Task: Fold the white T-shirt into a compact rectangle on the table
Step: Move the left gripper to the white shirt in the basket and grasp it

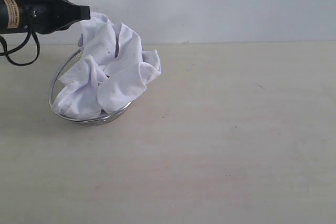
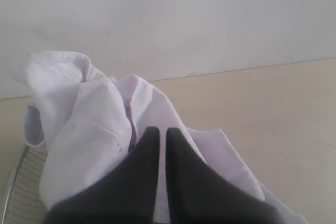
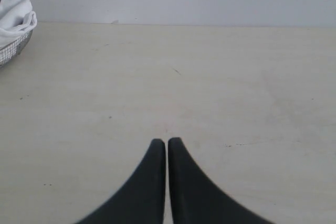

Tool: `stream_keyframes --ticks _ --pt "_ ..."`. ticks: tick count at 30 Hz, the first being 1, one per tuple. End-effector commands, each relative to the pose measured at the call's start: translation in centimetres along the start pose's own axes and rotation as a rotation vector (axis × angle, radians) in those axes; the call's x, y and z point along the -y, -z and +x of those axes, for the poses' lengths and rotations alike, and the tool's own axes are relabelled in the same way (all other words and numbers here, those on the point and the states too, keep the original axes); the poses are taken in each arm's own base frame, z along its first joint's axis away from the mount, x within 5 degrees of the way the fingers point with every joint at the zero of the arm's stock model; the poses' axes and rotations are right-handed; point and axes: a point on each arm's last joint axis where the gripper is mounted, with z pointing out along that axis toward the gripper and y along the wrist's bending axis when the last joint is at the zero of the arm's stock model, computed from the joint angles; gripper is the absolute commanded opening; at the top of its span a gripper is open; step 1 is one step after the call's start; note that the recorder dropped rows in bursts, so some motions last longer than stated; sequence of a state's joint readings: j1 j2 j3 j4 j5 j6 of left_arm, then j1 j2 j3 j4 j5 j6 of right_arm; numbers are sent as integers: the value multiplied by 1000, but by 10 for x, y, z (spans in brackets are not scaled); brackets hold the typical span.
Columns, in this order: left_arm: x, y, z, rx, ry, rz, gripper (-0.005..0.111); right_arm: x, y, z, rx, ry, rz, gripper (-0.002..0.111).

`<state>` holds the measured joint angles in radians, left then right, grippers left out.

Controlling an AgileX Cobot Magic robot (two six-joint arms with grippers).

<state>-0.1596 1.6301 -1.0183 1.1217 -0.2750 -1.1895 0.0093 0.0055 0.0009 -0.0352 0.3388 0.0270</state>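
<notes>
The white T-shirt (image 1: 113,72) is bunched up in a round wire-mesh basket (image 1: 64,72) at the left of the table (image 1: 236,129); its red band is hidden. My left gripper (image 1: 86,12) is at the crumpled top of the shirt. In the left wrist view its jaws (image 2: 158,130) are nearly together with white cloth (image 2: 94,129) behind them. My right gripper (image 3: 167,141) is shut and empty over bare table (image 3: 236,77), far from the shirt (image 3: 13,11), and does not show in the exterior view.
The mesh basket (image 3: 9,51) leans with its rim raised on the left side, and cloth spills over its right edge. A white wall runs along the table's far edge. Bare tabletop stretches to the right and front of the basket.
</notes>
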Motion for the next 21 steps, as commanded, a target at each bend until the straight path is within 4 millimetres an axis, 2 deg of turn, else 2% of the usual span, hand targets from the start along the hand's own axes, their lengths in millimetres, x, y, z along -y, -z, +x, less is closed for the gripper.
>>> stream_keyframes --ticks 1,5,8,12,14,18,21 --pt "-5 -16 1 -20 5 -19 5 0 1 -9 98 12 -3 0" --pt "-10 -31 5 -47 -5 -34 5 -1 3 -22 246 -3 -9 0" --pt "-16 -35 6 -63 -4 -81 5 -1 7 -33 372 -170 -43 0" --pt "-16 -37 5 -60 -5 -80 5 -1 6 -33 346 -201 -46 0" --pt "-17 -40 6 -65 -4 -80 5 -1 6 -46 330 -181 -41 0" --pt "-19 -45 14 -90 -12 -80 5 -1 8 -86 313 -36 -16 0" --pt "-21 -48 18 -109 -22 -88 5 0 -2 -111 235 7 -10 0"
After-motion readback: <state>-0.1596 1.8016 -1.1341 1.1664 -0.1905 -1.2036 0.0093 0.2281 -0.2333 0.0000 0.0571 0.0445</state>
